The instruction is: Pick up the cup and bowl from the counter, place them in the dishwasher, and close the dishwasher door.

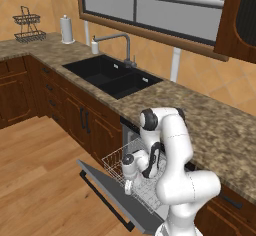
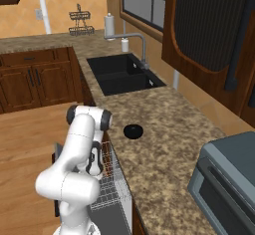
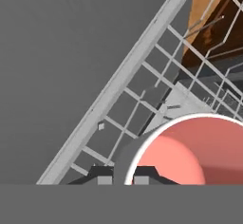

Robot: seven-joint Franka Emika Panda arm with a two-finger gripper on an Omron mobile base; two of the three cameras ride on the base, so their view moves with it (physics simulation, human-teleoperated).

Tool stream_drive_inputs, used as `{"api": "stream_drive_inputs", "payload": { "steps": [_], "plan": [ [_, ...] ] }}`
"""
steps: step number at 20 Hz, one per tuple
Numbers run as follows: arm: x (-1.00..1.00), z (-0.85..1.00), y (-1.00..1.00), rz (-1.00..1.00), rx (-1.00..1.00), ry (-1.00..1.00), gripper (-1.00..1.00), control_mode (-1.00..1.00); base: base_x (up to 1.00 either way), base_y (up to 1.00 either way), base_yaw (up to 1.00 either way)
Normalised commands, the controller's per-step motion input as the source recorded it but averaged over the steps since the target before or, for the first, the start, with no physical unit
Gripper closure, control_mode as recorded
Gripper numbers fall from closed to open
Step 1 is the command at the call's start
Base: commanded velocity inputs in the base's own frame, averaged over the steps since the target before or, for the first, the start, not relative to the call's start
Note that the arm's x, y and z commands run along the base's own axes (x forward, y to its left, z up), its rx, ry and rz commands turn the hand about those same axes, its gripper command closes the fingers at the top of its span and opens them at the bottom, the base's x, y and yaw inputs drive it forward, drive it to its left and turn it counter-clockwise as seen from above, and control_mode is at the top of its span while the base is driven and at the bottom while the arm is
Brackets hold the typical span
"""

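Note:
The white cup (image 3: 190, 156) with its pink-red inside stands in the dishwasher's white wire rack (image 3: 142, 71). My gripper (image 3: 122, 176) is shut on the cup's rim, one fingertip (image 3: 102, 175) outside the wall and the other inside. From the left base view the gripper (image 1: 128, 176) reaches down into the rack (image 1: 116, 157) with the cup (image 1: 128, 186) under it. The dishwasher door (image 1: 112, 192) lies dropped open below. A glossy black bowl (image 2: 133, 131) rests on the granite counter (image 2: 169, 124), well to the right of the arm.
A black sink basin (image 1: 112, 75) with a faucet (image 1: 125, 42) is set in the counter further left. A grey toaster oven (image 2: 229, 179) stands at the counter's near right end. Wooden cabinets (image 1: 75, 110) flank the dishwasher, with open wood floor (image 1: 40, 180) in front.

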Motion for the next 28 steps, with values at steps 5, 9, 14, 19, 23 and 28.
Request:
{"api": "stream_drive_inputs", "payload": {
  "steps": [5,9,14,19,23,28],
  "plan": [
    [-0.09,0.39,0.0,0.0,0.0,-0.03,-1.0,-1.0,0.0,0.0,0.0],
    [-0.13,0.66,0.0,0.0,0.0,-0.01,-1.0,-1.0,0.0,0.0,0.0],
    [-0.1,0.84,0.0,0.0,0.0,-0.09,-1.0,-1.0,0.0,0.0,0.0],
    [-0.34,1.0,0.01,-0.08,0.0,-0.15,-1.0,-1.0,0.0,0.0,0.0],
    [-0.44,1.0,0.0,-0.26,0.0,-0.12,-1.0,-1.0,0.0,0.0,0.0],
    [-0.21,1.0,-0.04,-0.27,0.04,-0.01,-1.0,-1.0,0.0,0.0,0.0]
  ]
}}
